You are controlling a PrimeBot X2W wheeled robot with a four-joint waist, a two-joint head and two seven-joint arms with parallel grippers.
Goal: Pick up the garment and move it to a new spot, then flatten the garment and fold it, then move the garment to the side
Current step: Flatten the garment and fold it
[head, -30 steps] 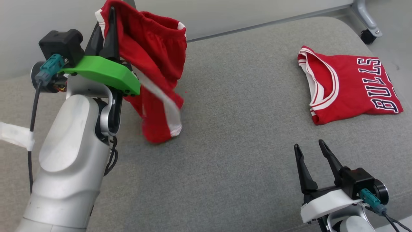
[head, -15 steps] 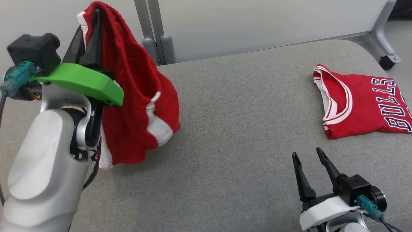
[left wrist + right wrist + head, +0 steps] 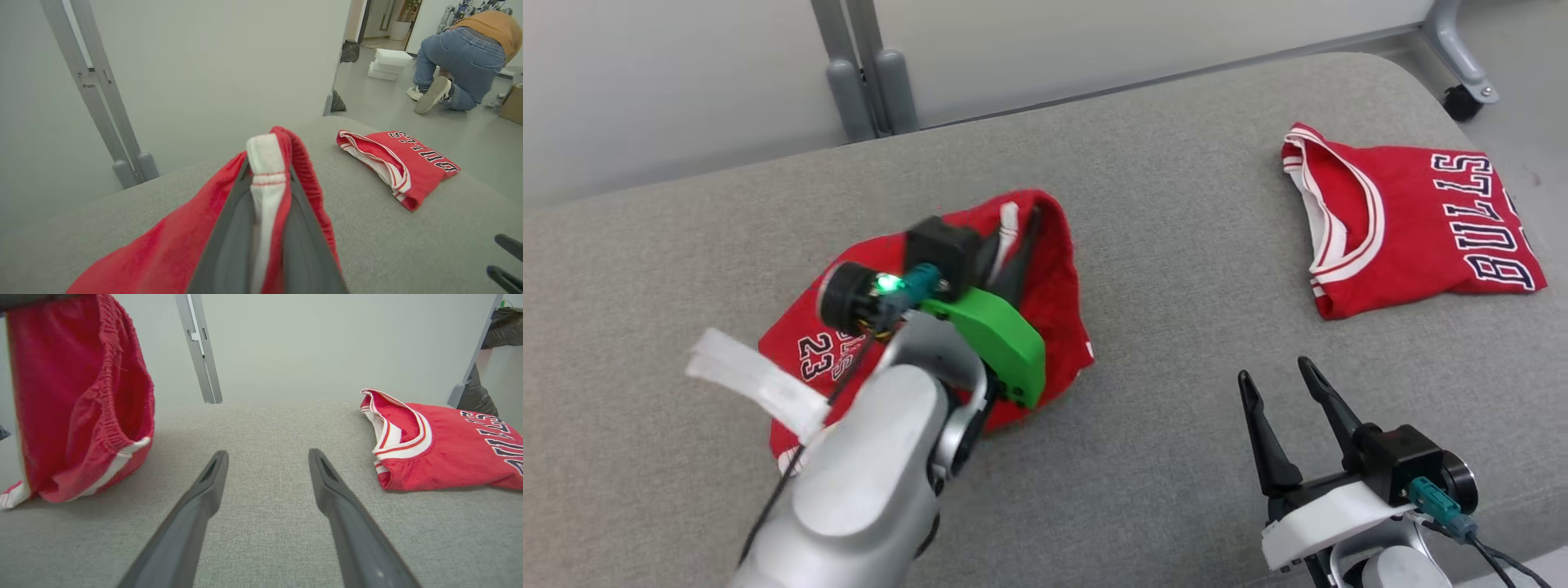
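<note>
**Entry: grey cushion, both arms in frame**

1. Red shorts (image 3: 1062, 306), your task garment. They lie bunched on the left-centre of the grey cushion (image 3: 1176, 269). The number 23 shows at the near-left edge. The elastic waistband and a white side stripe are lifted at the far end.
2. Left gripper (image 3: 1019, 237). It is clenched on the shorts at the waistband. Your left wrist view has the white stripe pinched between the two fingers, with red cloth draping down either side.
3. Right gripper (image 3: 1276, 371). It is released, fingers spread and holding nothing. It sits over the near-right part of the cushion, well apart from the shorts.
4. Folded red jersey (image 3: 1413, 237), lettered BULLS. It lies flat at the far right of the cushion, white-trimmed collar turned towards the shorts, beyond your right gripper.
5. In the way:
   - Your own left forearm and its green wrist cover (image 3: 1001, 339) hide the middle of the shorts from the head camera.
   - A white tape tag (image 3: 756, 380) on the arm's cable crosses the near-left corner of the shorts.
   - Between shorts and jersey there is plain cushion.
6. Surroundings:
   - Paired grey posts (image 3: 862, 73) stand behind the far edge, against a pale partition.
   - A caster wheel (image 3: 1470, 94) stands off the far-right corner.
   - A person (image 3: 461, 61) kneels on the floor past the partition, near white foam blocks (image 3: 388, 63).
</note>
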